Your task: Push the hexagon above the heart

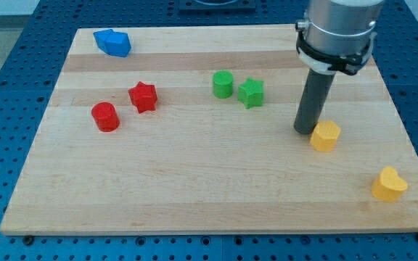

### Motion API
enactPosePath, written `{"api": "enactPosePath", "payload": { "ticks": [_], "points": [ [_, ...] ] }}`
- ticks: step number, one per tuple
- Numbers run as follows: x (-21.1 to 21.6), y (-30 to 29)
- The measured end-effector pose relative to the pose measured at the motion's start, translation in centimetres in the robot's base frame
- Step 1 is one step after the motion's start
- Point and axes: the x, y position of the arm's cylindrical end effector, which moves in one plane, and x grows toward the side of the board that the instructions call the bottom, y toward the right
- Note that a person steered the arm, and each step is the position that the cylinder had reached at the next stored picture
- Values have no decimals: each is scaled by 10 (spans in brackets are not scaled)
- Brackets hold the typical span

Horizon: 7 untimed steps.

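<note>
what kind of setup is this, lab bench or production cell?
Most likely a robotics lab bench. A wooden board lies on a blue perforated table, scattered with small coloured blocks such as the yellow hexagon and yellow heart. My tip sits just left of the hexagon.

On the bench (194, 188), the yellow hexagon (326, 135) lies right of centre, with my tip (305, 131) touching its left side. The yellow heart (389, 184) sits near the bottom-right corner. The green cylinder (223, 84) and green star (252, 93) lie just beside each other, toward the top edge. The red star (143, 96) and red cylinder (105, 116) lie left of centre. A blue block (113, 42) sits in the top-left corner.
</note>
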Motion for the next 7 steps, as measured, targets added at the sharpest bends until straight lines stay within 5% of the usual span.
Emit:
{"api": "enactPosePath", "payload": {
  "ticks": [7],
  "points": [
    [34,71]
  ]
}}
